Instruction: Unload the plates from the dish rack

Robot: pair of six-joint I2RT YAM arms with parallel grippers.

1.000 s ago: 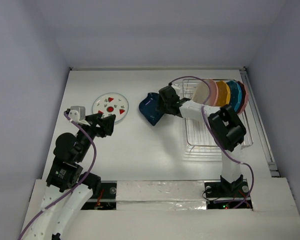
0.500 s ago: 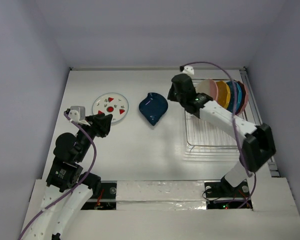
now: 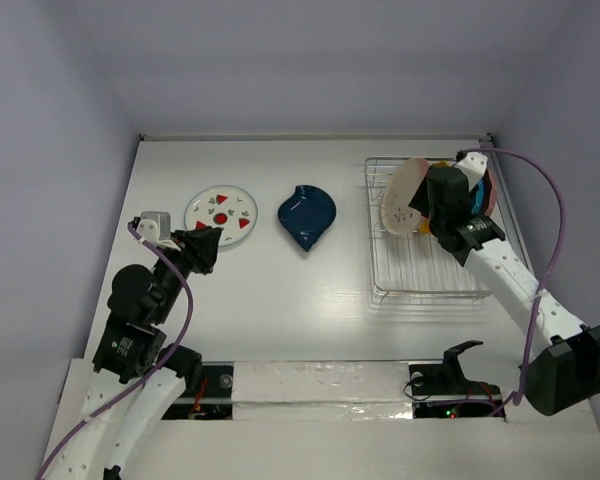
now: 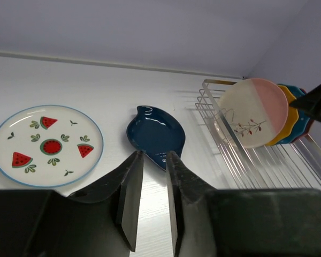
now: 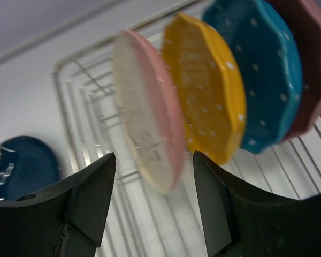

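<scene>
The white watermelon plate [image 3: 221, 211] [image 4: 47, 145] and the navy teardrop plate [image 3: 307, 215] [image 4: 156, 134] lie flat on the table. The wire dish rack [image 3: 420, 282] [image 5: 80, 91] holds the cream-and-pink plate [image 3: 400, 195] [image 5: 144, 134], which leans left, then the yellow [image 5: 206, 91], teal [image 5: 262, 69] and dark pink [image 5: 310, 59] plates on edge. My right gripper [image 3: 425, 205] [image 5: 153, 158] is open, its fingers either side of the cream-and-pink plate's lower rim without touching it. My left gripper [image 3: 208, 238] [image 4: 155, 155] hovers near the watermelon plate, jaws narrowly apart and empty.
The rack stands at the table's right side, close to a raised rail [image 3: 515, 240] along the right edge. White walls close in the table at the back and sides. Both arm bases sit at the near edge.
My right arm left the navy plate on the table, swung back over the rack and opened around the cream-and-pink plate. My left gripper's jaws narrowed; that arm barely moved.
</scene>
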